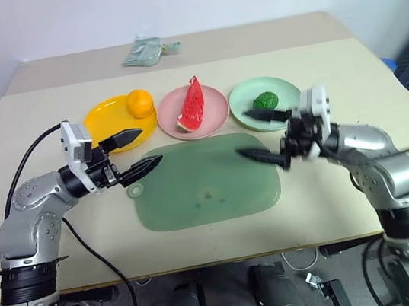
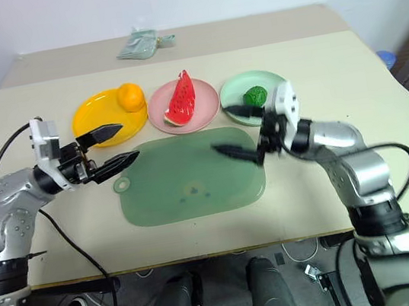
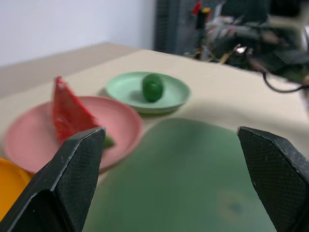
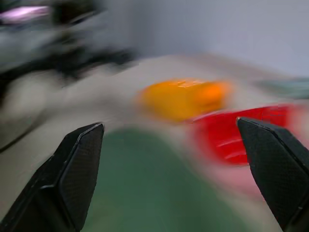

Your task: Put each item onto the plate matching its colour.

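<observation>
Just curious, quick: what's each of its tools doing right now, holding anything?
Left tool: open, holding nothing.
Right tool: open, holding nothing.

Evenly and brightly lit from above, without glare; soft, short shadows under the plates and the mat (image 1: 205,183); crisp head views, slightly bowed at the table (image 1: 365,198) edges; left wrist view sharp on the near fingers (image 3: 72,179), softening toward the green plate (image 3: 126,89) and cluttered background; right wrist view heavily smeared, the orange (image 4: 183,99) and watermelon wedge (image 4: 241,130) reduced to streaks of colour.
</observation>
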